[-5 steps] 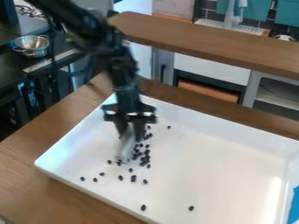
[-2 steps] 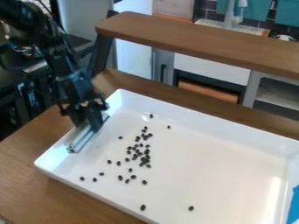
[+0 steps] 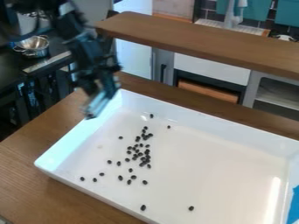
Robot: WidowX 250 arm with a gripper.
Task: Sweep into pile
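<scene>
My gripper (image 3: pixel 100 89) hangs over the upper left edge of the white tray (image 3: pixel 216 148), shut on a pale, flat sweeping tool (image 3: pixel 97 104) that is raised above the tray wall. Dark beans (image 3: pixel 139 154) lie on the left half of the tray floor. Many are bunched in a loose, upright band, with others scattered below and to the left of it. Two single beans sit near the front, one of them (image 3: pixel 191 208) farther right.
The tray stands on a wooden table (image 3: pixel 35 162). A raised wooden shelf (image 3: pixel 204 41) runs behind it. A metal bowl (image 3: pixel 34 46) stands on the dark counter at upper left, and something blue (image 3: pixel 294 208) is at the right edge.
The gripper went from above the beans to the tray's left side, then up and slightly right, lifting the tool off the tray. A few beans shifted slightly, one ending up left of the bunch.
</scene>
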